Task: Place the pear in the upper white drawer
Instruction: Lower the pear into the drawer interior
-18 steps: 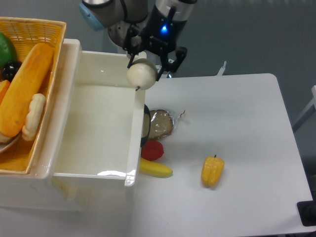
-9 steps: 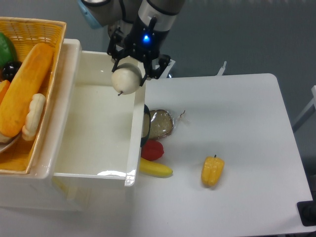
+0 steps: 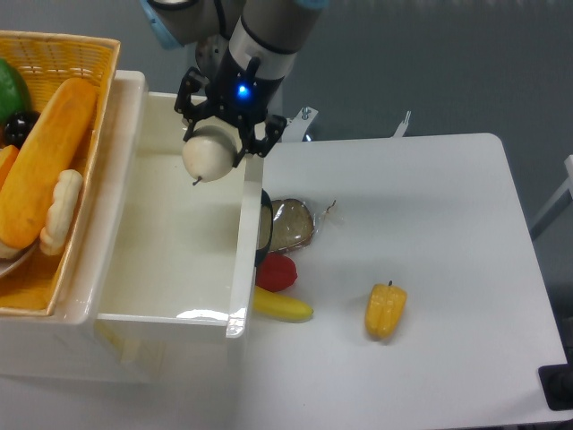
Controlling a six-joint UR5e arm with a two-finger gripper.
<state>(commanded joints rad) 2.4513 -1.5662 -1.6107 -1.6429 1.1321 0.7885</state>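
My gripper (image 3: 211, 149) is shut on the pear (image 3: 207, 157), a pale cream round fruit with its small dark stem pointing down. It hangs above the far right part of the upper white drawer (image 3: 89, 269), just inside the drawer's right wall. The drawer is a large glossy white box, open at the top, and its inside shows bare white floor. The gripper's dark fingers (image 3: 192, 111) clasp the pear from both sides.
A woven yellow basket (image 3: 85, 54) with bread and other items sits left of the drawer. On the white table (image 3: 430, 224) lie a yellow bell pepper (image 3: 385, 310), a banana (image 3: 282, 306), a red fruit (image 3: 277, 271) and a wrapped brown item (image 3: 291, 224) by the drawer's right wall.
The gripper has carried the pear leftward and slightly down, from over the drawer's right wall to over the drawer's inside.
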